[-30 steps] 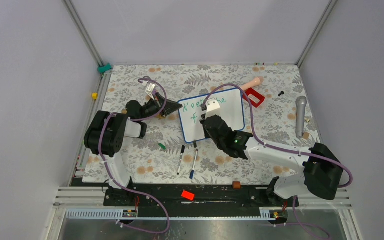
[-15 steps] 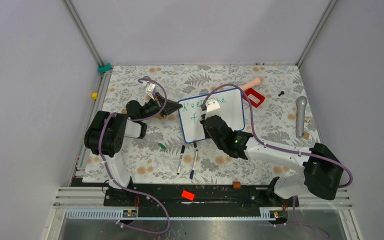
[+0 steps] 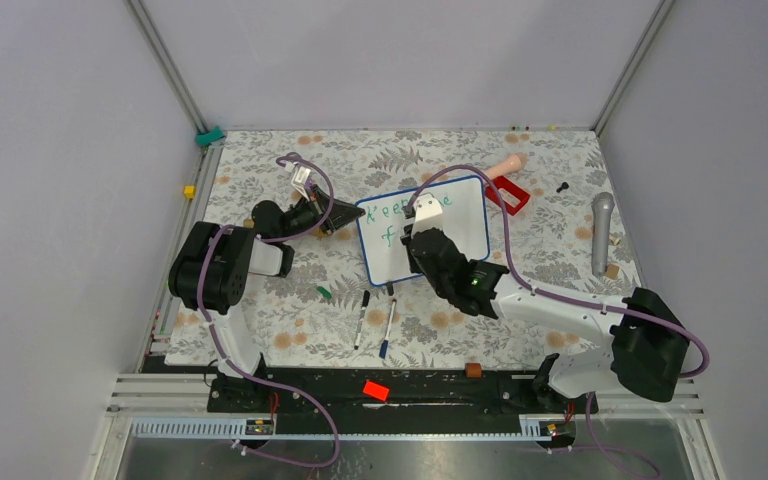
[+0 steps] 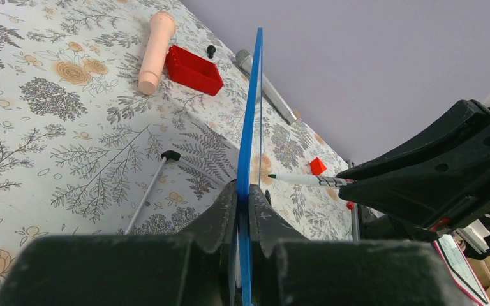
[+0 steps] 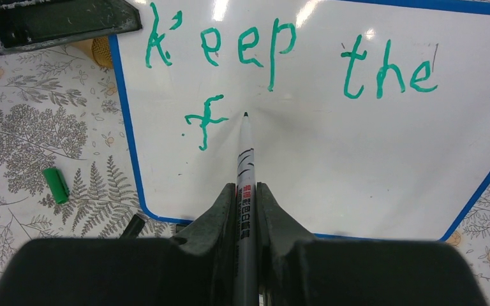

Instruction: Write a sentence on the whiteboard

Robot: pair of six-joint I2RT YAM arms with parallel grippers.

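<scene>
Whiteboard (image 5: 357,159) sentence (image 5: 249,52) stops at "Keep the f", unfinished; right fingers (image 5: 214,217) pinch marker (image 5: 245,159), left fingers (image 4: 220,213) clamp board's rim.

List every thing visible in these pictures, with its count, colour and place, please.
whiteboard: 1, white with blue rim, middle of the table
writing: 2 lines, green, "Keep the" over "f", on the whiteboard
marker: 1, white body, in the right claw, tip at the whiteboard beside the "f"
spare markers: 2, white with dark ends, on the table, nearer than the whiteboard
cap: 1, green, on the table left of the spare markers
box: 1, red, right of the whiteboard's far corner
handle: 1, peach, just beyond the box
microphone: 1, grey, far right of the table
left claw: 1, black, shut on the whiteboard's left edge
right claw: 1, black, shut on the marker
</scene>
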